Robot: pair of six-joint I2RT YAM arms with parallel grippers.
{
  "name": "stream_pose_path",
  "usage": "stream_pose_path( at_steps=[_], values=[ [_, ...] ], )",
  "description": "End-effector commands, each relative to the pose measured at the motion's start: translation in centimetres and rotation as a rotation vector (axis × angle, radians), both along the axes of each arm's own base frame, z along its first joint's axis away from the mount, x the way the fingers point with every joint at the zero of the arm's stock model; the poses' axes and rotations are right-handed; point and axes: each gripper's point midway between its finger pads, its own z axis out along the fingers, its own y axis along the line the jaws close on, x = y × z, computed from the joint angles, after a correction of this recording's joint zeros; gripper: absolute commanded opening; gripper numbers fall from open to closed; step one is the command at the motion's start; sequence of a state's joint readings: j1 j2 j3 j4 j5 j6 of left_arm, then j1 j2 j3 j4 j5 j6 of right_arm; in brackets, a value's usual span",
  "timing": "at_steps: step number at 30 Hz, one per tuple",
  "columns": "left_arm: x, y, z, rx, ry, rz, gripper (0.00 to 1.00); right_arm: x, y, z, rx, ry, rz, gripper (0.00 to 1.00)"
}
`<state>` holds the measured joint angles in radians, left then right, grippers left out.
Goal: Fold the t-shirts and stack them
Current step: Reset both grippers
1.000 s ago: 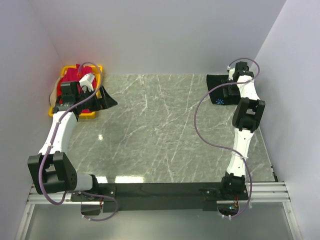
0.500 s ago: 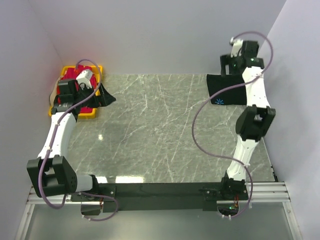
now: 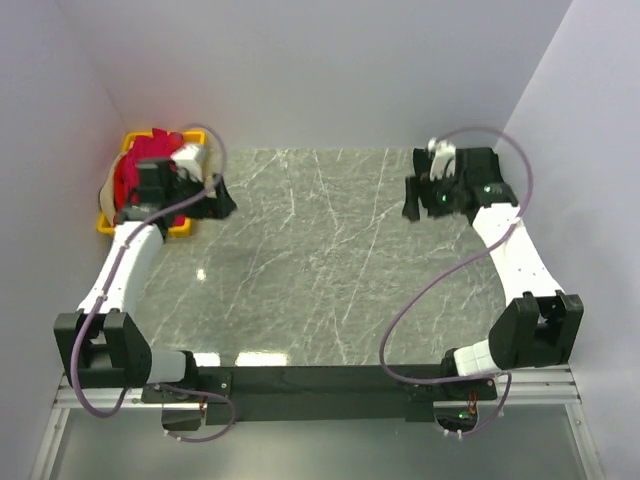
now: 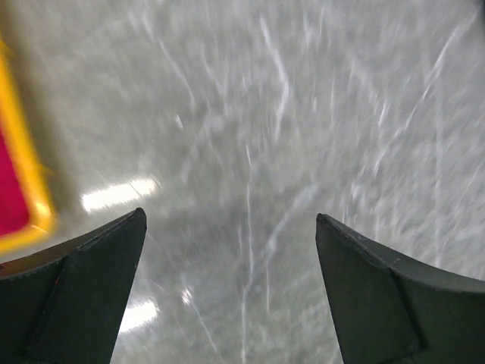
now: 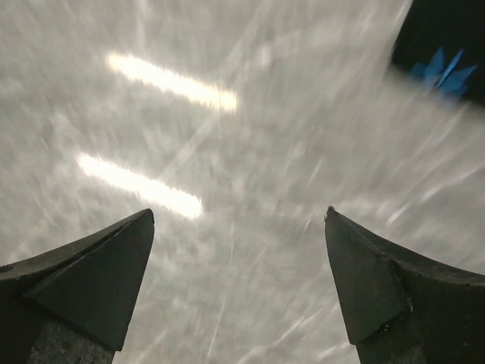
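Observation:
Magenta-pink t-shirts [image 3: 138,178] lie heaped in the yellow crate [image 3: 106,222] at the back left; a strip of pink [image 4: 7,199] shows in the left wrist view. My left gripper [image 3: 222,196] hangs just right of the crate, over bare table, open and empty [image 4: 227,216]. A folded black t-shirt with a blue mark [image 5: 447,45] lies at the back right; in the top view my right arm hides most of it. My right gripper [image 3: 412,200] is left of it, over bare table, open and empty [image 5: 239,212].
The crate's yellow rim [image 4: 26,182] stands close to the left finger. The grey marble table [image 3: 320,260] stretches between the arms. White walls close in at the back and both sides. Purple cables loop off both arms.
My right arm has swung from the back right corner, off the black shirt, left and nearer over the table. My left wrist has stayed just right of the crate.

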<state>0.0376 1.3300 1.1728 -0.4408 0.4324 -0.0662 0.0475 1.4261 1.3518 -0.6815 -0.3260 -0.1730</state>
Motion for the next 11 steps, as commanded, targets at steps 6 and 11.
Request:
stream_pose_path(
  at_steps=[6, 11],
  values=[
    [-3.9, -3.6, -7.0, 0.197, 0.030, -0.052, 1.00, -5.8, -0.4, -6.8, -0.044, 0.019, -0.009, 1.00],
    [-4.1, -4.5, -6.2, 0.229, 0.032, -0.100, 1.00, -6.8, -0.5, -5.4, -0.093, -0.064, -0.012, 1.00]
  ],
)
